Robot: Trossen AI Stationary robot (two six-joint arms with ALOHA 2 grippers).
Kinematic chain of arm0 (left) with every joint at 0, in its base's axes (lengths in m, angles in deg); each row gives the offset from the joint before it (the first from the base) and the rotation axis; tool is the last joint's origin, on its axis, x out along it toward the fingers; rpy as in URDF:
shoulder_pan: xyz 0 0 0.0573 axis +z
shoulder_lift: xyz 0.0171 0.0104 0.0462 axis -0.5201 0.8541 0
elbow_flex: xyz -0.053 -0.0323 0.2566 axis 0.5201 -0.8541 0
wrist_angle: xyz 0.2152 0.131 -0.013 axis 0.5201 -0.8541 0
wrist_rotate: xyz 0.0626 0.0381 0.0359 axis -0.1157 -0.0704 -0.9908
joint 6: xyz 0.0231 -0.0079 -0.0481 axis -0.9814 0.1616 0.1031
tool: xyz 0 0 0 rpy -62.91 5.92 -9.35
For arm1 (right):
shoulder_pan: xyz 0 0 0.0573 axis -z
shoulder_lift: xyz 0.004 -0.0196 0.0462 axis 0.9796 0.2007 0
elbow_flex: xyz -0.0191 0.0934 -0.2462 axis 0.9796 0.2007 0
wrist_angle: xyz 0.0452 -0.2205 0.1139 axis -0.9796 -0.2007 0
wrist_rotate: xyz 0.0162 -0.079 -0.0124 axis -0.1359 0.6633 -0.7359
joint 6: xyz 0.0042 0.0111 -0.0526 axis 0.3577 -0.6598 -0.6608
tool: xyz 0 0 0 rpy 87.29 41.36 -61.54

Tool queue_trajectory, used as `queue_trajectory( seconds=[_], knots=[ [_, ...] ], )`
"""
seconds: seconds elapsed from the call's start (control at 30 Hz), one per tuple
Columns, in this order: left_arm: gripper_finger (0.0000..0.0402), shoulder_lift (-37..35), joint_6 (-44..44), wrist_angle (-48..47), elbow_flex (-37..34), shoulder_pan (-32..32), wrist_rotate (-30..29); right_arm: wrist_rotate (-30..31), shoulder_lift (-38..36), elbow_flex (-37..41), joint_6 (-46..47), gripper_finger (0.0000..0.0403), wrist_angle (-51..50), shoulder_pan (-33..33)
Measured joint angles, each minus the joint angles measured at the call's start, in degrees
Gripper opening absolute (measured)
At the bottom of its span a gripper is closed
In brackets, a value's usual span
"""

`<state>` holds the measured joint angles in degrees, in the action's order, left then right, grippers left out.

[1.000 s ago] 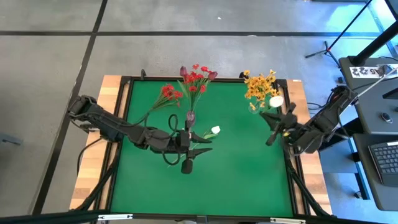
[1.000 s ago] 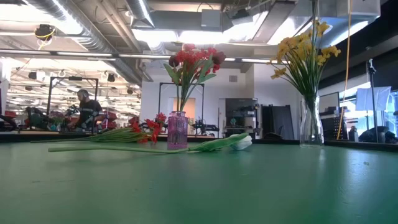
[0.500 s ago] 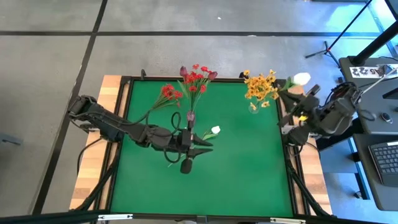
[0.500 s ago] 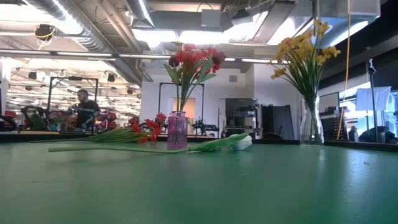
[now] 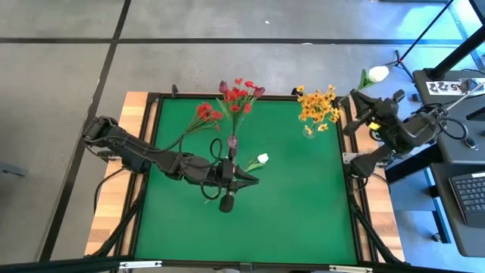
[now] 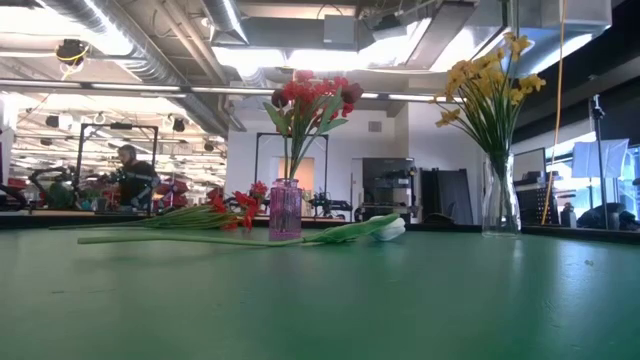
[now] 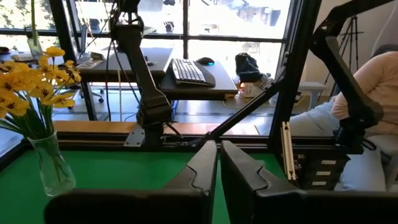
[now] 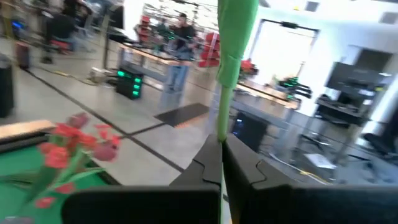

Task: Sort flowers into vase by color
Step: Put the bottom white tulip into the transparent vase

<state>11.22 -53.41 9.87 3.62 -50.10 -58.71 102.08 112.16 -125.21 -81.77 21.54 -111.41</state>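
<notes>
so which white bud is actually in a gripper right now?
The white bud beyond the table's right edge: the right gripper is shut on its green stem. The other white bud lies on the green mat, by the left gripper.

We are finding almost nothing readable here. In the high view a small white label [image 5: 447, 86] is lying on the grey desk at the right edge, and we are making out dark digits on it, but they are too small to read with confidence.
</notes>
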Motion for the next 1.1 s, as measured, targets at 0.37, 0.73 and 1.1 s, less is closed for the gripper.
queue_trajectory(
  seconds=[0.37, 0.73, 1.1],
  knots=[
    [0.0005, 0.0, 1.1, -0.7, 0.0, 0.0, 0.0, -15.0, -0.6, 6.3, 10.5, 0.0000, -11.2, 18.7],
    [0.0005, 0.2, 1.5, -2.8, 0.0, 0.0, 0.0, -34.2, -9.1, 16.0, 12.5, 0.0000, -4.8, 31.3],
    [0.0004, 0.2, 1.6, -3.0, 0.0, 0.0, 0.0, -38.2, -19.5, 28.6, 8.0, 0.0000, 6.1, 36.6]
  ],
)
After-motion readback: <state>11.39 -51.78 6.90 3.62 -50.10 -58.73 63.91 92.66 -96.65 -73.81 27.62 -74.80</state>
